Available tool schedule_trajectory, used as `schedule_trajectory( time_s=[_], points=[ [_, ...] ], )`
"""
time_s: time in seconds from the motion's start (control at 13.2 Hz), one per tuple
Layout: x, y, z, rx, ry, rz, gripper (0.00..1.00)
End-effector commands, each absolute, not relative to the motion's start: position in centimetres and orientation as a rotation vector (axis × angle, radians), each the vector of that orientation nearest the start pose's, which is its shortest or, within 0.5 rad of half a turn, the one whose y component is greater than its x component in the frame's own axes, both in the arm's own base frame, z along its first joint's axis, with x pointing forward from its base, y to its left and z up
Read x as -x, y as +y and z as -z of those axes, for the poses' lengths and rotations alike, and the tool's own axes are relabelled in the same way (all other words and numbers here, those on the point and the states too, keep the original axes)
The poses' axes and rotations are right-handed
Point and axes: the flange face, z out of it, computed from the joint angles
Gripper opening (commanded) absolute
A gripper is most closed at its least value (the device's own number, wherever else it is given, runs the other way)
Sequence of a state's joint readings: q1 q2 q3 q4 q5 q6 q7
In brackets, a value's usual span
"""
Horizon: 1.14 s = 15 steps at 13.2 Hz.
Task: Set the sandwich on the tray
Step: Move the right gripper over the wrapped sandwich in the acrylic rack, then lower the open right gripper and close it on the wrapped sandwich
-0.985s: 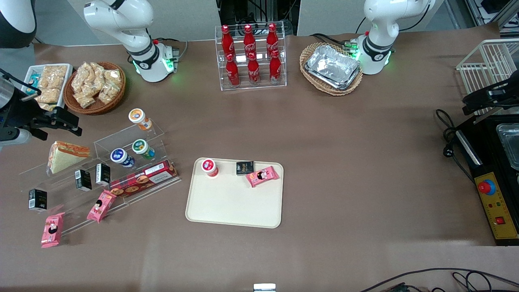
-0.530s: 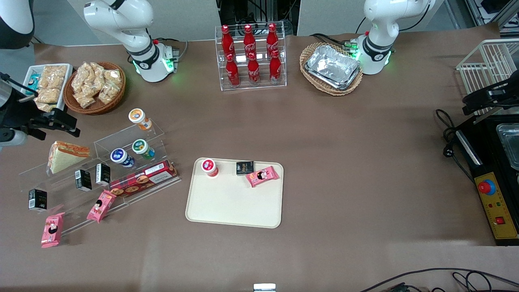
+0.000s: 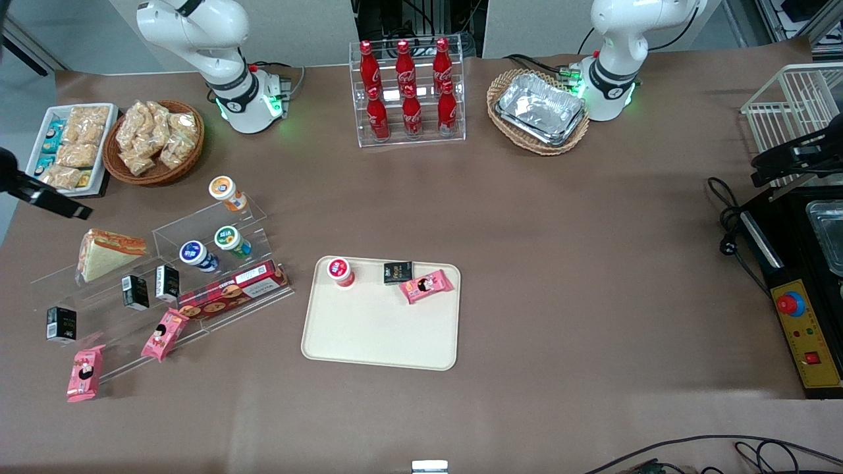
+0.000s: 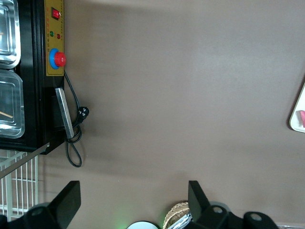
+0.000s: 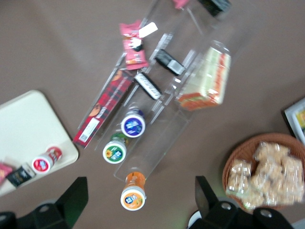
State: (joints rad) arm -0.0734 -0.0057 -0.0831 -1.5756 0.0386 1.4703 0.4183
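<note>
The sandwich [image 3: 105, 253] is a wrapped cream wedge with an orange-red edge. It lies on the upper step of a clear acrylic stand [image 3: 217, 217] toward the working arm's end of the table, and also shows in the right wrist view [image 5: 205, 81]. The cream tray [image 3: 379, 329] lies mid-table, nearer the front camera; its corner shows in the right wrist view [image 5: 28, 124]. My right gripper [image 3: 62, 205] is open and empty. It hangs high at the table's end, a little farther from the front camera than the sandwich. In the right wrist view the gripper [image 5: 139, 191] has its fingers wide apart above an orange cup.
On the tray stand a red-lidded cup [image 3: 340, 271], a black carton [image 3: 397, 271] and a pink packet [image 3: 427, 286]. The stand holds cups [image 3: 227, 192], black cartons, a biscuit box [image 3: 232, 288] and pink packets. A snack basket [image 3: 153, 141] and a white snack tray [image 3: 69, 145] are nearby.
My right gripper has drawn away from above the sandwich toward the table's end, so most of the arm has left the front view. The sandwich has not moved.
</note>
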Motion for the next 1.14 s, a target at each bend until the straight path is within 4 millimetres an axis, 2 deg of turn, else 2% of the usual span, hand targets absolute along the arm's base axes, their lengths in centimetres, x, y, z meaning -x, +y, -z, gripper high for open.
schedule_trajectory(
  time_s=[0.0,0.15,0.45,0.53,0.61,0.91,1.06],
  points=[
    [-51.9,-11.3,-62.3,2.872,1.236,-0.203,1.00],
    [-51.4,-13.2,-62.7,2.781,1.389,-0.185,1.00],
    [-51.7,-14.3,-61.9,2.693,1.578,-0.178,1.00],
    [-51.5,-16.0,-61.5,2.665,1.621,-0.172,1.00],
    [-51.5,-16.7,-61.1,2.659,1.630,-0.155,1.00],
    [-52.3,-17.3,-57.6,2.655,1.641,-0.134,1.00],
    [-52.7,-18.4,-55.0,2.641,1.662,-0.097,1.00]
  ],
)
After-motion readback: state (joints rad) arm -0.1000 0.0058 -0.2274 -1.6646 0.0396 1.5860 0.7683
